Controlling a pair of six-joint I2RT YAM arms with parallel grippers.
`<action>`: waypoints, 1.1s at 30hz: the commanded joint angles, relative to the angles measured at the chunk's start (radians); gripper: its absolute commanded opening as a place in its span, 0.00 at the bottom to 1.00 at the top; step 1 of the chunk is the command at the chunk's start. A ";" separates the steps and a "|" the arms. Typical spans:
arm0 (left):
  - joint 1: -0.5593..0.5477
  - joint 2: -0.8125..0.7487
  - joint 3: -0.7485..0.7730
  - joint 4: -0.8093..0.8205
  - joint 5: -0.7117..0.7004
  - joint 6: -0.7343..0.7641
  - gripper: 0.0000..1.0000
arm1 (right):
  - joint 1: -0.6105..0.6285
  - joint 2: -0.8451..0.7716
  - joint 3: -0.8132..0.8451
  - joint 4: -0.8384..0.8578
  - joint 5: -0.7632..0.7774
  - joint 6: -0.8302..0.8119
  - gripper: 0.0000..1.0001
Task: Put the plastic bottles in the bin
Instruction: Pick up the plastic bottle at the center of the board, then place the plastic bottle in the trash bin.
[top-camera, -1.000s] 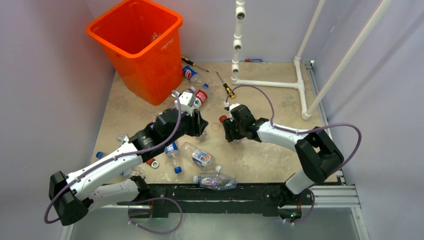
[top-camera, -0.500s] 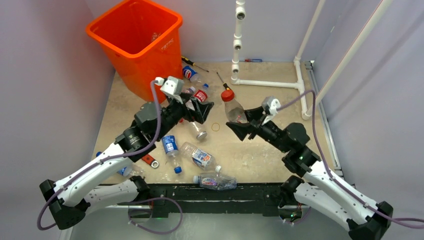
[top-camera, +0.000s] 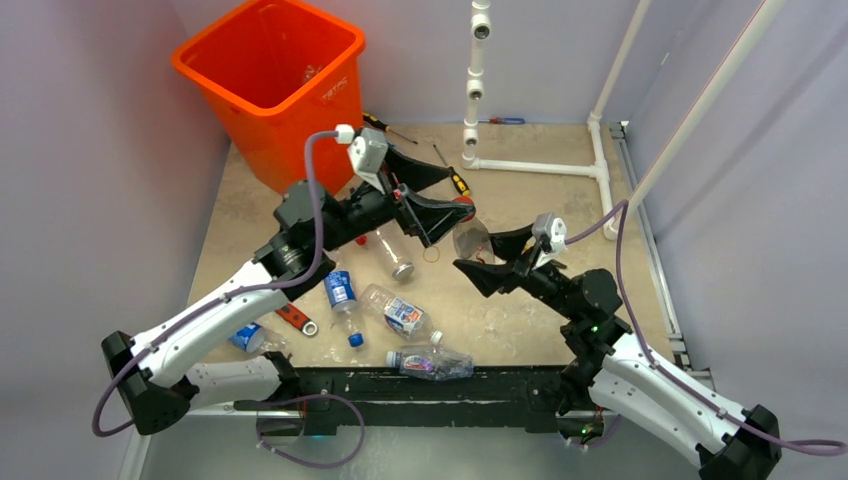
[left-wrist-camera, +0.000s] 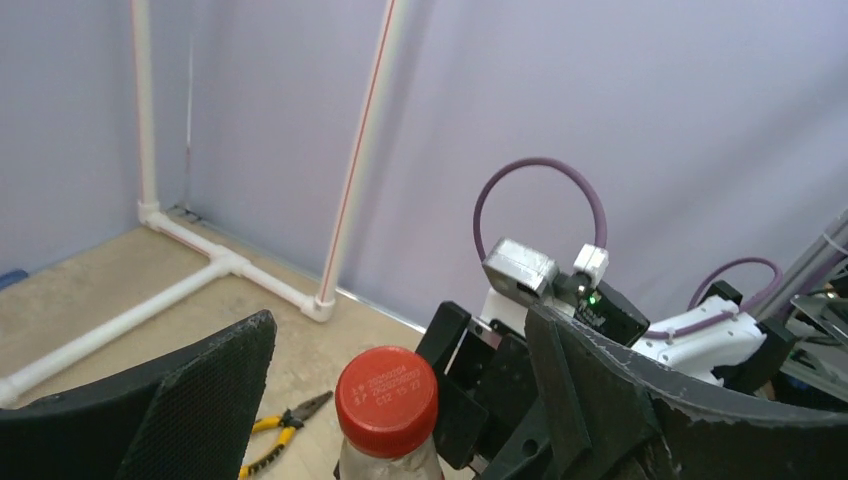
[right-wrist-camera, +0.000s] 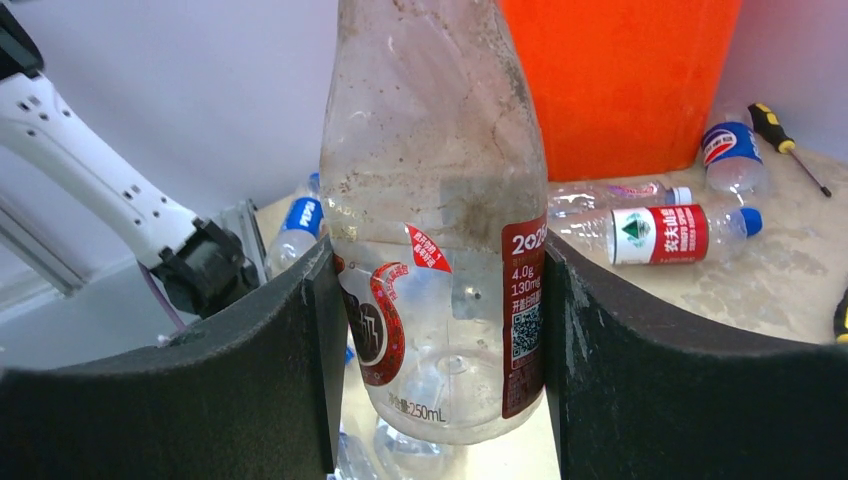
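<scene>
Right arm (top-camera: 640, 375) rises from its base at the near right edge and leans left over the table (top-camera: 540, 310), wrist aimed at the left arm (top-camera: 230, 305). The right gripper (right-wrist-camera: 437, 255) is clamped on a clear bottle (right-wrist-camera: 430, 140), one finger pressed against each side of its lower body at the red label. The bottle stands upright between the fingers, its base off the table. The left arm stretches diagonally from the near left corner toward the centre, elbow raised, wrist level and pointing right. The left gripper (left-wrist-camera: 400, 330) is spread wide. In its wrist view we see the bottle's red cap (left-wrist-camera: 387, 390) between the two fingers, with a gap on each side, touching neither. The bin (top-camera: 300, 130) stands at the far left corner, behind the left arm and well apart from the held bottle. More bottles (top-camera: 400, 315) lie on their sides on the table below both arms, and three more lie near the bin's foot.
</scene>
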 joint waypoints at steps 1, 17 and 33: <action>-0.005 0.050 0.044 0.019 0.107 -0.070 0.92 | 0.006 -0.001 0.017 0.113 -0.005 0.034 0.04; -0.005 0.114 0.035 0.013 0.177 -0.105 0.48 | 0.018 0.039 0.041 0.118 0.029 0.035 0.00; -0.005 0.069 0.098 -0.137 0.021 0.041 0.00 | 0.021 0.004 0.125 -0.080 0.070 0.056 0.99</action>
